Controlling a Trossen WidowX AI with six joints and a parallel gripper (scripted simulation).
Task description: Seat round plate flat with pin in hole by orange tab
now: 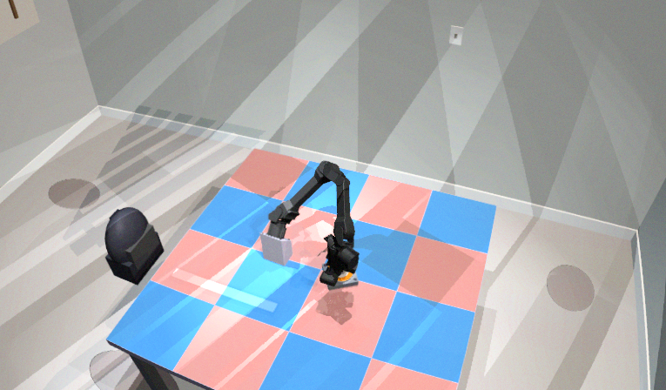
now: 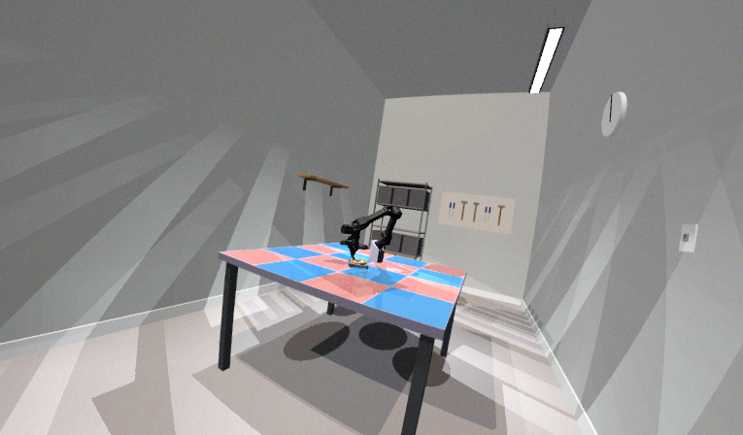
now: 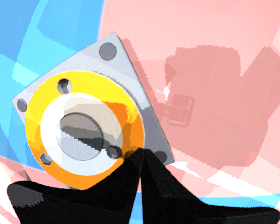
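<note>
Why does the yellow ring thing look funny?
The round plate sits off-centre on its grey base, leaving the visible corners uncovered. The shut jaws' tips meet at its rim by the orange tab. Any tilt is hard to see.

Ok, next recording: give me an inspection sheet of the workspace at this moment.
Surface: table with pink and blue checks, on dark legs.
Job's things: yellow plate with orange tab sits on the grey square base, around the post; a hole shows in the rim; pin not made out.
Clutter: light grey block by the arm's foot.
Pincer: shut, holding nothing, tips at the plate's edge beside the tab; contact cannot be judged.
Cables: nothing seen.
Surroundings: dark domed device on the floor, shelf rack, tool poster, wall clock.
</note>
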